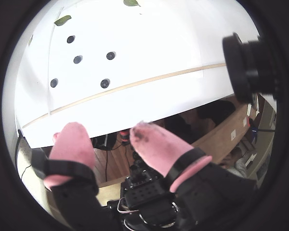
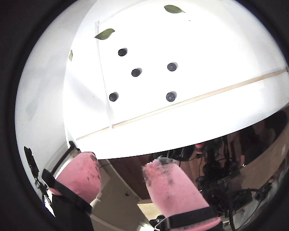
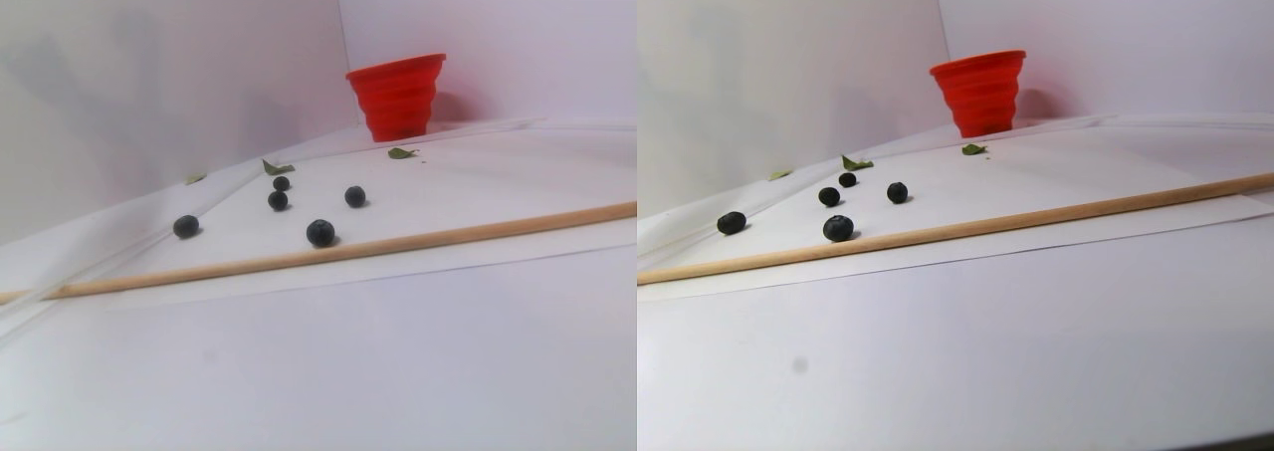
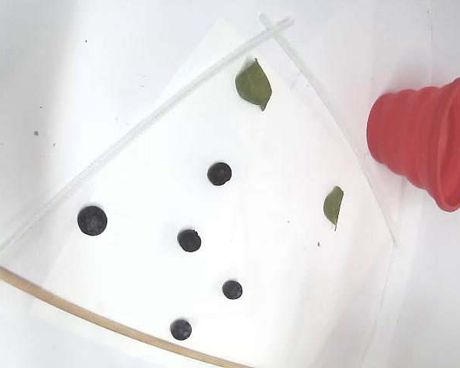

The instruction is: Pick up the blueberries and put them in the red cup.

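The gripper (image 1: 111, 132) shows in both wrist views with its jaws spread wide and nothing between them. Its pink-covered fingers (image 2: 176, 190) bear dark smudges near the tips, with black straps around their bases.

In the fixed view a white paper sheet (image 4: 291, 253) lies on the white table (image 4: 77, 84). Two green leaves (image 4: 254, 84) rest on its far part. A thin wooden stick (image 4: 77, 310) crosses its near-left edge.

Plain white walls (image 3: 149, 63) meet in a corner at the stereo pair's upper middle. Bright, even light washes the white tabletop (image 3: 398, 371) (shadows faint), and brown wooden furniture (image 1: 221, 132) shows at a wrist view's lower right.
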Controlling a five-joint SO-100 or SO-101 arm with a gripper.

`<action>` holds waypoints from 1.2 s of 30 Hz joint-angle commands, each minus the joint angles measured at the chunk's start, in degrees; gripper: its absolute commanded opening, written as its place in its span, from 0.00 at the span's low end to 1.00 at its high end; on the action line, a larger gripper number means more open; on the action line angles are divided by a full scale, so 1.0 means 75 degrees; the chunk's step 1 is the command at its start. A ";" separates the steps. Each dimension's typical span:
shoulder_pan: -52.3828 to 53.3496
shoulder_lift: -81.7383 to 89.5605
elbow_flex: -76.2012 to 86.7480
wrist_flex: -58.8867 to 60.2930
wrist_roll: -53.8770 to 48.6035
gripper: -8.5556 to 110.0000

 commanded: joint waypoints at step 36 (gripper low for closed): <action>0.0469 -0.2461 0.1980 -0.3457 -0.3246 0.24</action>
